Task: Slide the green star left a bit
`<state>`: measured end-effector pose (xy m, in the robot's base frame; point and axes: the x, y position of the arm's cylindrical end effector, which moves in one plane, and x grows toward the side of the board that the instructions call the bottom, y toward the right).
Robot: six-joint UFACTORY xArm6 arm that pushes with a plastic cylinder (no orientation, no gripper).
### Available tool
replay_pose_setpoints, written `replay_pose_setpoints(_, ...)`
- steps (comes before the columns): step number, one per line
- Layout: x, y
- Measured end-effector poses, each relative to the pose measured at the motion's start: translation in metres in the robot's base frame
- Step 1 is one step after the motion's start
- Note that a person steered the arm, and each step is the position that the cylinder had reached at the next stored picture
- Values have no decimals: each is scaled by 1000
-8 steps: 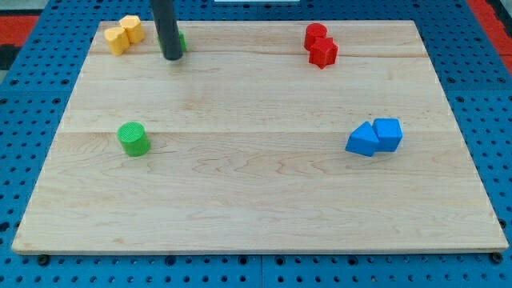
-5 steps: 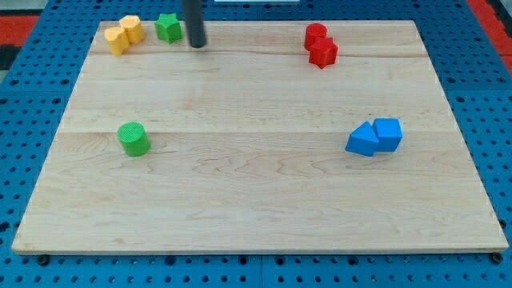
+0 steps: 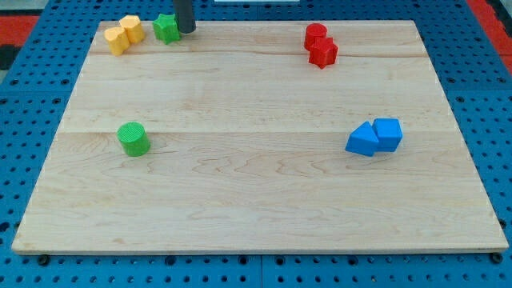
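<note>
The green star (image 3: 166, 28) lies near the top left edge of the wooden board (image 3: 256, 184), a short way right of two yellow blocks (image 3: 125, 34). My tip (image 3: 186, 30) is at the star's right side, touching it or nearly so. The dark rod rises out of the view's top.
A green cylinder (image 3: 133, 138) stands at the left middle. Two red blocks (image 3: 321, 45) sit together at the top right. A blue triangular block (image 3: 364, 139) and a blue cube (image 3: 388, 133) sit together at the right. The board lies on a blue pegboard.
My tip moved from in front of the star to its right side, then back toward the top left against the star. The star has moved a little to the left.
</note>
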<state>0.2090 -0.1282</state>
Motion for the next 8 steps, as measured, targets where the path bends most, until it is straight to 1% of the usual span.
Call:
replay_pose_setpoints(5,0,-27)
replay_pose_setpoints(6,4,-4)
replay_pose_setpoints(7,69,61)
replay_pose_setpoints(8,168,91)
